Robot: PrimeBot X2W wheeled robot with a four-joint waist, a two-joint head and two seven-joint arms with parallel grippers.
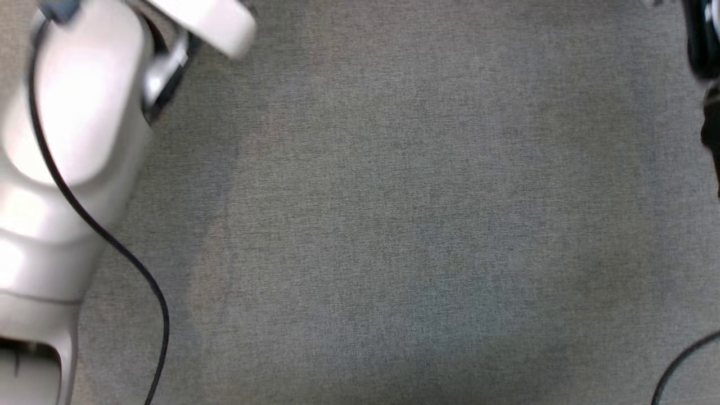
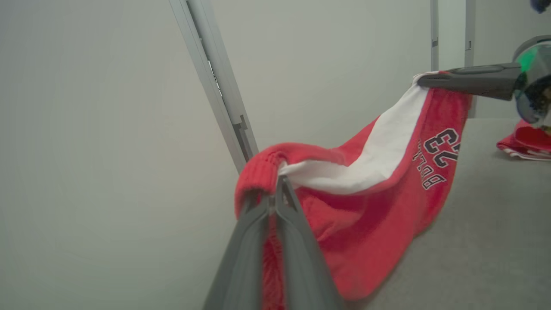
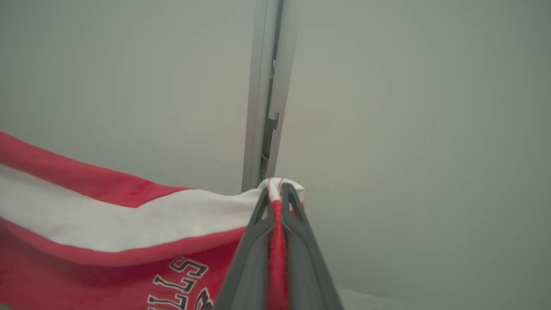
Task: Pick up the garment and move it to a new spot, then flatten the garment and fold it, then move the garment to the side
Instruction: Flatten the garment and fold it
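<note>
The garment is a red piece with a white band and black "23" lettering, stretched in the air between both grippers, its lower edge hanging down to the grey table. My left gripper is shut on its ribbed red edge. At the upper right of the left wrist view, my right gripper pinches the far corner. In the right wrist view my right gripper is shut on a red and white corner of the garment. My pale left arm fills the left side of the head view.
The grey cloth-covered table spreads across the head view. More red cloth lies on the table at the far right of the left wrist view. A pale wall with a metal post stands behind. Black cables trail beside my arm.
</note>
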